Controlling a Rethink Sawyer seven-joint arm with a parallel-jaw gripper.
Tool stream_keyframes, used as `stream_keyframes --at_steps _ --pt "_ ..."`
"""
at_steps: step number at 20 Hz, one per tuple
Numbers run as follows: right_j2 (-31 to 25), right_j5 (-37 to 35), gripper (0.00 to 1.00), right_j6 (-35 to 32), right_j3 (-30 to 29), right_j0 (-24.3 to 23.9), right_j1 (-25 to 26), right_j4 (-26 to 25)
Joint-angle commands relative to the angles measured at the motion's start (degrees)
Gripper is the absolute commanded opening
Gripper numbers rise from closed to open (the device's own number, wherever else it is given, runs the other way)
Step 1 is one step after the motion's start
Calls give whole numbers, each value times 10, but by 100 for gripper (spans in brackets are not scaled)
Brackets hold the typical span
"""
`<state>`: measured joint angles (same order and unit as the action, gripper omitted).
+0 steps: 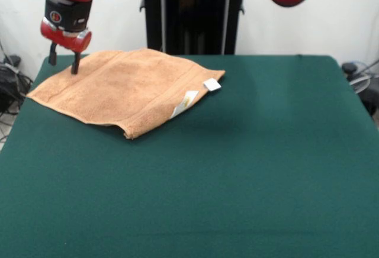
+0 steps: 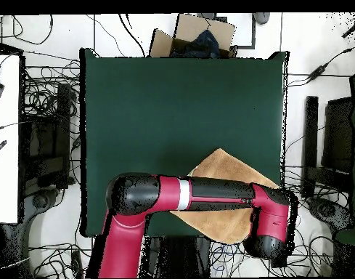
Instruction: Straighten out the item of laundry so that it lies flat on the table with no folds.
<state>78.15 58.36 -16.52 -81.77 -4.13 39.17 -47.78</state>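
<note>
The hand [image 1: 64, 61], fingers spread, hovers over the towel [image 1: 127, 89] at its far corner by the surface [image 1: 249, 169] edge (cloth's length stretches away toward the tagged end).

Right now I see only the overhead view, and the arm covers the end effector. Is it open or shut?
Observer: Open. The end effector stands at one corner of the towel, with one fingertip at the cloth.
Operator: Does the towel lie flat?
Observer: Not fully. The edge with the white tag looks doubled over.
Operator: Is anything held?
Observer: No, nothing sits between the fingers.
</note>
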Motion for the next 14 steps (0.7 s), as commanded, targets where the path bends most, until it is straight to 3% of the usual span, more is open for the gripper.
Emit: stream_keyframes --at_steps 1,10,14 --pt "-151 103 100 -207 -27 -85 -188 33" --pt "-194 54 100 -204 -22 -88 -236 -13" --pt "-221 31 100 -295 -24 -72 -275 -81"
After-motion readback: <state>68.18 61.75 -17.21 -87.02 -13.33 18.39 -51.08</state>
